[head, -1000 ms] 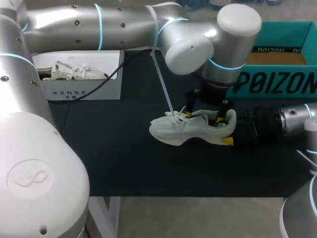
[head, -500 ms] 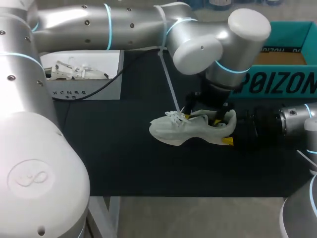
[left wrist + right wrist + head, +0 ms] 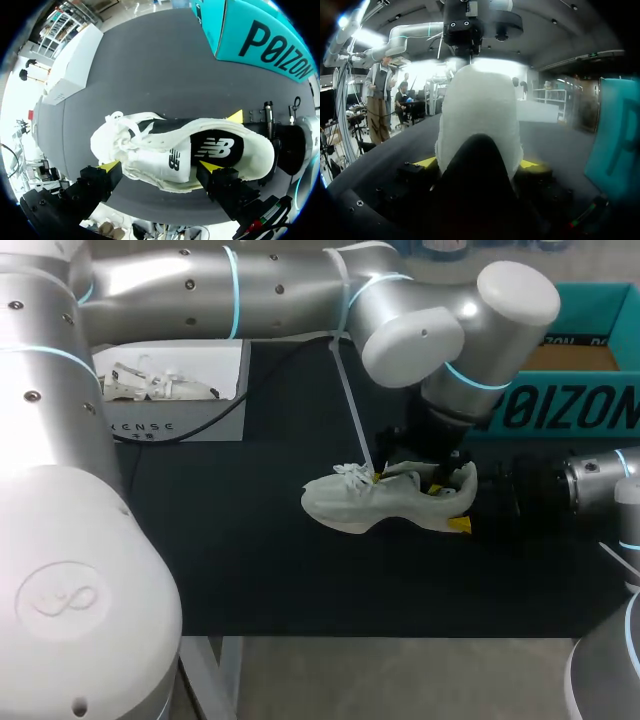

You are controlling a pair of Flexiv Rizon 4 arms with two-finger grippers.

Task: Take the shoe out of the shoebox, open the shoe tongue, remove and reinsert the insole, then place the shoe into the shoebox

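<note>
The shoe (image 3: 360,505) lies on its sole on the dark worktop (image 3: 230,540), right of the middle, with its toe to 9 o'clock and its heel to 3 o'clock. The right tool (image 3: 479,162) holds the heel, one yellow tip pressed to each side. From that wrist the heel fills the view and hides the rest of the shoe. In the head view only the near tip of this tool shows clearly.

The left tool (image 3: 159,166) hangs over the midfoot with its fingers set wide. The tongue (image 3: 167,162) lies between them, and I cannot tell if either tip touches it. From above, this tool can be seen below its own wrist. Behind the tongue the dark insole (image 3: 217,149) shows in the opening.

The teal shoebox (image 3: 560,405) stands near, at 2 o'clock from the shoe. It is open-topped and cut off at the view's right edge, and little of its floor is visible. The right arm takes up the space at 3 o'clock.

Bare worktop runs from 7 to 9 o'clock, and a strip of it separates the shoe from the front edge at 6 o'clock.

At 10 o'clock, well apart, a white box (image 3: 175,420) holds a second shoe (image 3: 150,385). The left arm partly covers the box, and a black cable (image 3: 215,405) crosses its front.
</note>
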